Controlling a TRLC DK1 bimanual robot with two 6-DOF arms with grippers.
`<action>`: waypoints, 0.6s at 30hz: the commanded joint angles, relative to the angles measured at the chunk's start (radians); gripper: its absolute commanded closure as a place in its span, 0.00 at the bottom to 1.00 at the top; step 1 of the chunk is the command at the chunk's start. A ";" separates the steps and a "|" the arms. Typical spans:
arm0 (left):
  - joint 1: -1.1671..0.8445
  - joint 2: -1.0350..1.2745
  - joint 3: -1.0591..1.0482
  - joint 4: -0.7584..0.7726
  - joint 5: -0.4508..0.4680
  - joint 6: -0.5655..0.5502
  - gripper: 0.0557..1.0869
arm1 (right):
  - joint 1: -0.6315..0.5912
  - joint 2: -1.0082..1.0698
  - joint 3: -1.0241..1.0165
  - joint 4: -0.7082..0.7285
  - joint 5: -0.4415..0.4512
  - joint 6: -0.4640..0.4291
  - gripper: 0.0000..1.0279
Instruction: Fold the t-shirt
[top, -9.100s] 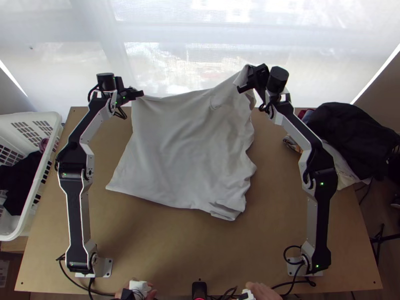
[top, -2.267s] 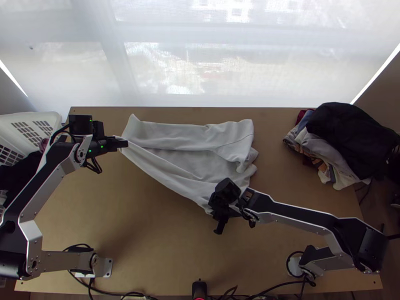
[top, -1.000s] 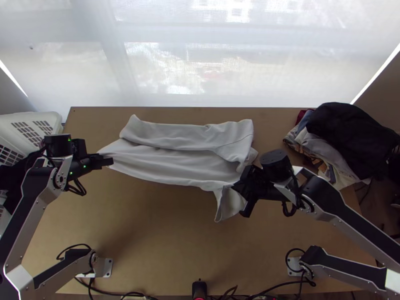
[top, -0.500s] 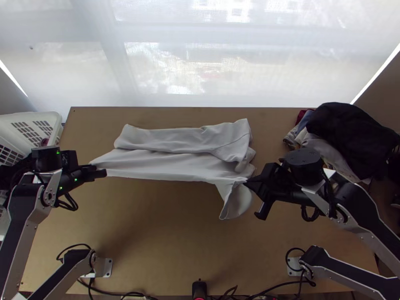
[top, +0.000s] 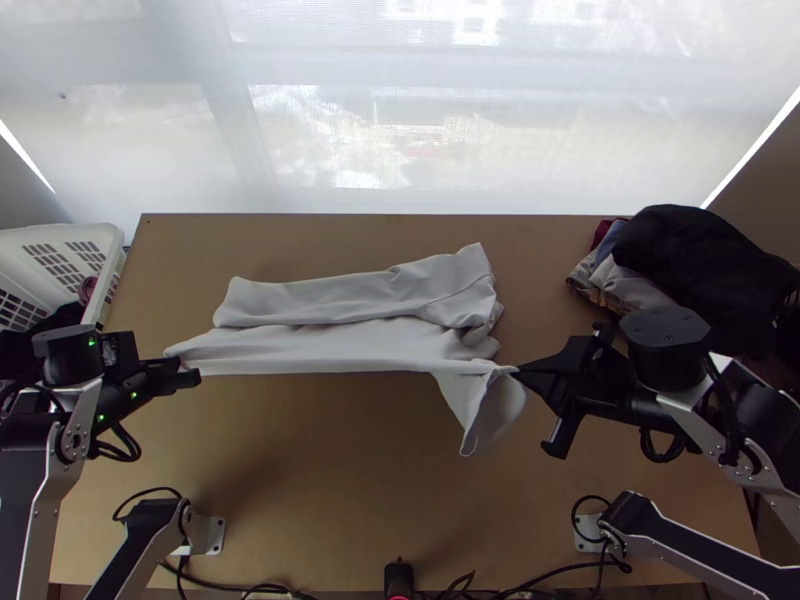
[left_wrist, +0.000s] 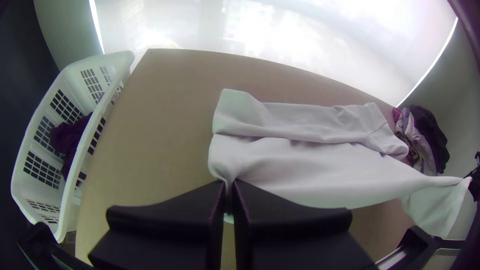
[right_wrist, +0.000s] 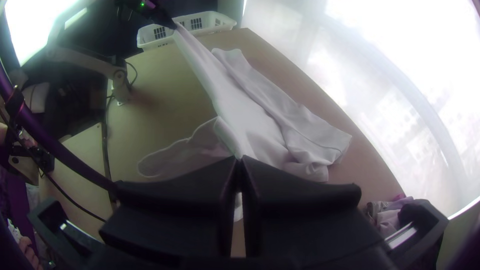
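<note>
In the top view my left gripper (top: 190, 378) is shut on the left end of the white t-shirt (top: 330, 345); my right gripper (top: 520, 372) pinches the right end of the same near edge. Between them that edge is pulled straight. A long flap lies folded over along the shirt's far side, and a loose piece hangs below the right gripper. In the left wrist view the fingers of my left gripper (left_wrist: 230, 186) close on bunched cloth. The right wrist view has my right gripper (right_wrist: 241, 161) closed on a gathered bit of shirt.
At the table's left stands a white basket (top: 75, 235) with dark cloth in it. A heap of dark and light clothes (top: 700, 270) lies at the right. Bare wood (top: 330, 480) stretches between the shirt and the near edge.
Both grippers have moved toward the near edge and apart, drawing the t-shirt with them. Its near edge, slanted earlier, is now level and taut, and the folded flap has slid a little nearer.
</note>
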 joint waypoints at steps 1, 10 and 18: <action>0.006 -0.101 0.004 -0.091 0.020 -0.002 0.97 | 0.012 -0.037 0.045 -0.067 0.000 0.006 0.97; 0.006 -0.119 -0.004 -0.103 0.055 -0.017 0.97 | 0.019 -0.050 0.032 -0.083 0.001 0.006 0.97; 0.001 0.068 -0.004 0.070 0.055 -0.009 0.97 | -0.050 -0.020 -0.089 0.075 0.003 -0.076 0.97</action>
